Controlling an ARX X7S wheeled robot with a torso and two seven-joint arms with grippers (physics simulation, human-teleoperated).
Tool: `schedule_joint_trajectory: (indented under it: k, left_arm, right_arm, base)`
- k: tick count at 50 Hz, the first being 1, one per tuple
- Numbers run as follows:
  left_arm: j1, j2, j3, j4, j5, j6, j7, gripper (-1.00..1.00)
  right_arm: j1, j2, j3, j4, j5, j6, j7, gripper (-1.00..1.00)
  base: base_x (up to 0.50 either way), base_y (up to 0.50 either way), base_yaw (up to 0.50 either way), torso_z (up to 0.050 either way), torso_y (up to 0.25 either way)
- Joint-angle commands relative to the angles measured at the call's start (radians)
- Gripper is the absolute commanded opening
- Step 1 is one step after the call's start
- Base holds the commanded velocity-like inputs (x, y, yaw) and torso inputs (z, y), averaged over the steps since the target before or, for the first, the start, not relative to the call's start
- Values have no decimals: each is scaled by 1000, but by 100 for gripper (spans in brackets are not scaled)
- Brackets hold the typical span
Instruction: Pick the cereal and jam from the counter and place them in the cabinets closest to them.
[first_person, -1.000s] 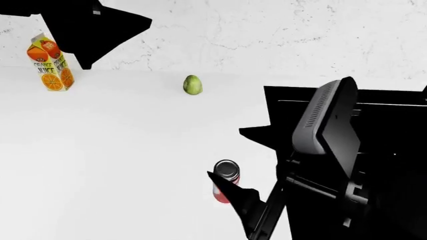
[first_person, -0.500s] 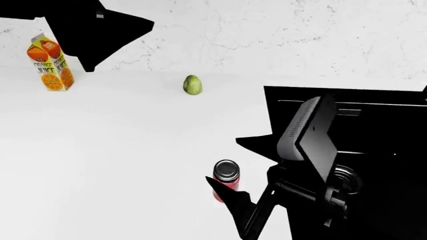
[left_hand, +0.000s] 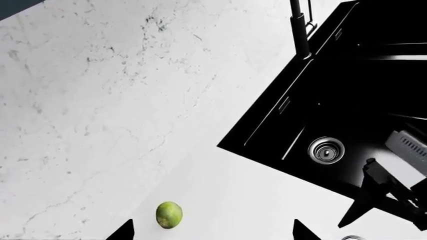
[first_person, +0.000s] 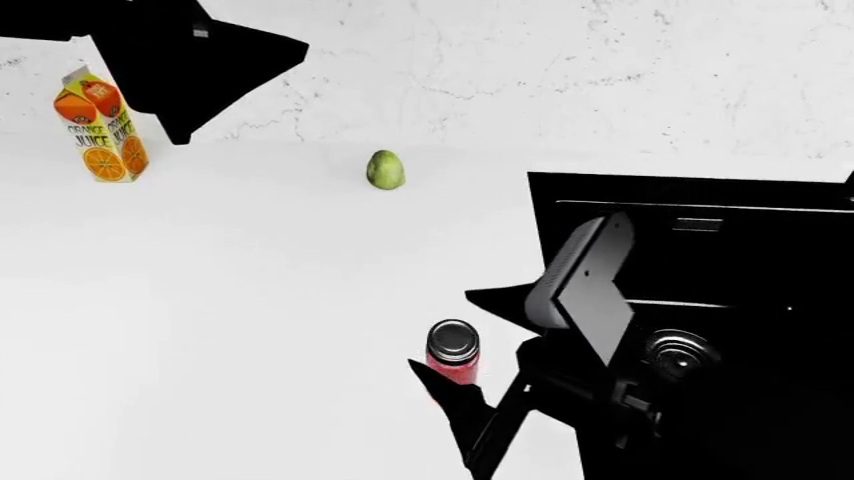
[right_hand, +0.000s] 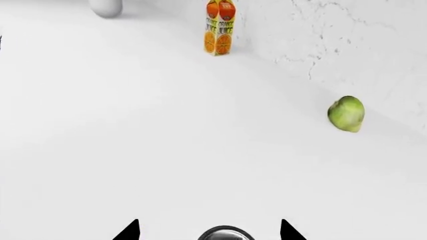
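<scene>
The jam (first_person: 453, 352), a small red jar with a grey lid, stands on the white counter (first_person: 240, 300) near the sink's front left corner. My right gripper (first_person: 481, 345) is open, with one finger on each side of the jar and not touching it. In the right wrist view only the jar's lid (right_hand: 225, 234) shows, between the two fingertips. My left gripper (first_person: 234, 85) is raised at the far left, open and empty; its wrist view (left_hand: 213, 232) looks down on the counter. The cereal is out of view.
An orange juice carton (first_person: 100, 125) stands at the back left by the wall. A small green fruit (first_person: 386, 169) lies at the back middle and shows in the left wrist view (left_hand: 169, 215). The black sink (first_person: 747, 230) lies to the right of the jar.
My right arm has swung left and lower toward the jam, so its fingers now flank the jar. The left arm and the jar have stayed put.
</scene>
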Motion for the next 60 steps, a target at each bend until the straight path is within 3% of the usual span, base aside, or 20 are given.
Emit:
schedule_joint_trajectory:
  k: [1, 43, 44, 54, 60]
  left_arm:
    - [-1, -2, 0, -2, -1, 0, 0, 100]
    - [34, -12, -11, 29, -2, 0, 0, 100]
    - [35, -12, -11, 29, -1, 0, 0, 100]
    - [45, -16, -18, 35, 0, 0, 0, 100]
    - [53, -20, -19, 39, -1, 0, 0, 100]
  right_arm:
    - [-10, -2, -52, 37, -64, -36, -15, 100]
    - [-29, -8, -170, 161, -190, -117, -39, 100]
    - [-29, -10, -165, 160, -183, -113, -37, -100]
    - [-21, -6, -142, 132, -151, -92, -18, -100]
    - [8, -3, -54, 58, -77, -46, 46, -100]
  base:
    - [0, 0, 0, 0, 0]
    - [0, 0, 0, 0, 0]
    - [0, 0, 0, 0, 0]
    - [0, 0, 0, 0, 0]
    - [0, 0, 0, 0, 0]
